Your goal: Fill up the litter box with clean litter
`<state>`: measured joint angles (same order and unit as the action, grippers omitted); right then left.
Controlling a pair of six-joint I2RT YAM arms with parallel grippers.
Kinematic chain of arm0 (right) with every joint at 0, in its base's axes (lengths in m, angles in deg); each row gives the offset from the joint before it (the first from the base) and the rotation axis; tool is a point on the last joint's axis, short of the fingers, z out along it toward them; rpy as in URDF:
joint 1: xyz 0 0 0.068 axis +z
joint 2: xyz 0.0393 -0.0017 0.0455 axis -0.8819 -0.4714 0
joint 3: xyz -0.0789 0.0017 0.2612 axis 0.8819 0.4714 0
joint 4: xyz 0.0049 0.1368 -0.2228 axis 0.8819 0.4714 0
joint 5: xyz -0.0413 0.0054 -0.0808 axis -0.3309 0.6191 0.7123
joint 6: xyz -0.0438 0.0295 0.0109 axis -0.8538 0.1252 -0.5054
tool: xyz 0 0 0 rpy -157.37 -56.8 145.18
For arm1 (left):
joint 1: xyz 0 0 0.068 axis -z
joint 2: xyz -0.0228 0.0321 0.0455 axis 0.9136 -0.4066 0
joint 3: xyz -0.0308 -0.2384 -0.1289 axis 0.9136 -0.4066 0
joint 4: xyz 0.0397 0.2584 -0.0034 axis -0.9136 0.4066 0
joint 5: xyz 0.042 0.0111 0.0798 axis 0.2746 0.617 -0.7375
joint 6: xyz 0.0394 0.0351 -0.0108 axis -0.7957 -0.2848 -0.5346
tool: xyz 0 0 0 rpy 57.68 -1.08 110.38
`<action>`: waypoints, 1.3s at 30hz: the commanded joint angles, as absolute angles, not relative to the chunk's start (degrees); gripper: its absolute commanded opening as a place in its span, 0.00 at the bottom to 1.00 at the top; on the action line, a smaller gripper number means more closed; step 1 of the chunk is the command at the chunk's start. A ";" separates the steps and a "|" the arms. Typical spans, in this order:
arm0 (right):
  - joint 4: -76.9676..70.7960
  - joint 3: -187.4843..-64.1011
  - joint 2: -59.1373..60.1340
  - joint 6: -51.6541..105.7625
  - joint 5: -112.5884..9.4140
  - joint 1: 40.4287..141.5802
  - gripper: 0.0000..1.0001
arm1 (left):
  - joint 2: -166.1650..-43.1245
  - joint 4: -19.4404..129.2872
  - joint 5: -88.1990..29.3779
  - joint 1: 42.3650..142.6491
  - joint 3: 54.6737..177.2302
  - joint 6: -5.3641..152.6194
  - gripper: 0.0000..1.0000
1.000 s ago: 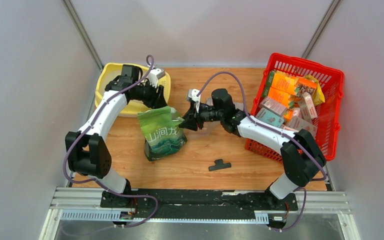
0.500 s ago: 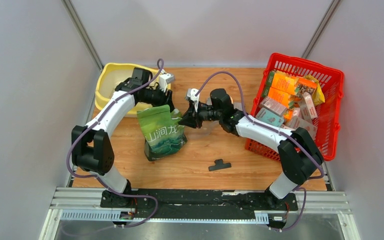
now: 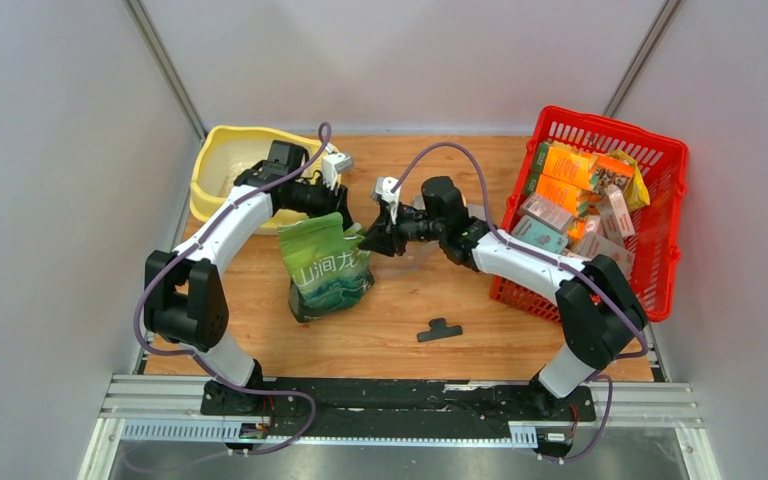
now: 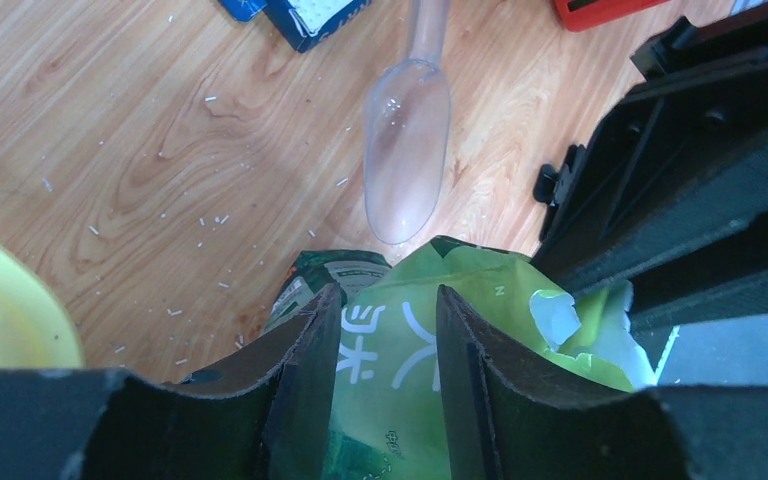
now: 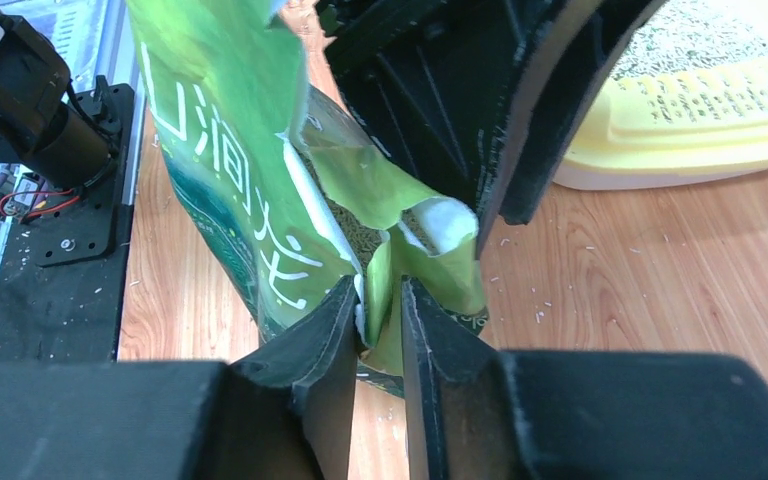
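The green pouch of clean litter (image 3: 327, 265) stands upright mid-table with its top torn open; inside it I see granules (image 5: 355, 235). My right gripper (image 3: 368, 240) is part open around a torn flap at the pouch's right top edge (image 5: 430, 270). My left gripper (image 3: 332, 205) is at the pouch's top from the far side, its jaws open with the green film (image 4: 390, 360) showing between them. The pale yellow litter box (image 3: 222, 150) sits at the far left; the right wrist view shows its rim (image 5: 680, 120) and pale litter (image 5: 695, 40) in it.
A clear plastic scoop (image 4: 407, 150) lies on the wood right of the pouch. A black clip (image 3: 440, 328) lies nearer the front. The red basket (image 3: 660, 150) of orange and pink cartons stands at the right. Stray granules dot the table.
My left gripper has shifted slightly right at the top of the pouch. The right gripper has stayed at the pouch edge.
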<state>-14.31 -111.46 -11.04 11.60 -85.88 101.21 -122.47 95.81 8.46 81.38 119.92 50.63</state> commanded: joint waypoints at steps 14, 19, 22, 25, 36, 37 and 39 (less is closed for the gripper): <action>-15.46 -118.87 -16.06 13.02 -94.03 96.51 0.61 | -124.16 100.44 19.37 82.00 124.11 49.22 0.48; -17.29 -122.23 -20.54 21.54 -99.75 95.89 0.68 | -125.39 103.87 20.69 82.00 125.78 47.37 0.47; -20.47 -122.58 -22.22 26.30 -101.95 95.45 0.69 | -125.83 105.89 21.04 82.00 126.57 45.97 0.47; -20.82 -123.37 -23.54 28.06 -105.20 95.54 0.67 | -125.83 106.16 20.51 81.92 126.58 45.88 0.46; -47.50 -119.16 -26.96 57.13 -112.50 95.54 0.64 | -128.73 105.19 22.97 78.49 130.18 51.15 0.45; -48.58 -118.89 -27.14 58.02 -112.50 95.63 0.64 | -129.17 105.19 23.06 78.14 130.44 51.41 0.45; -48.68 -118.28 -27.23 57.68 -111.98 95.72 0.65 | -129.43 105.63 23.41 77.61 131.23 51.68 0.45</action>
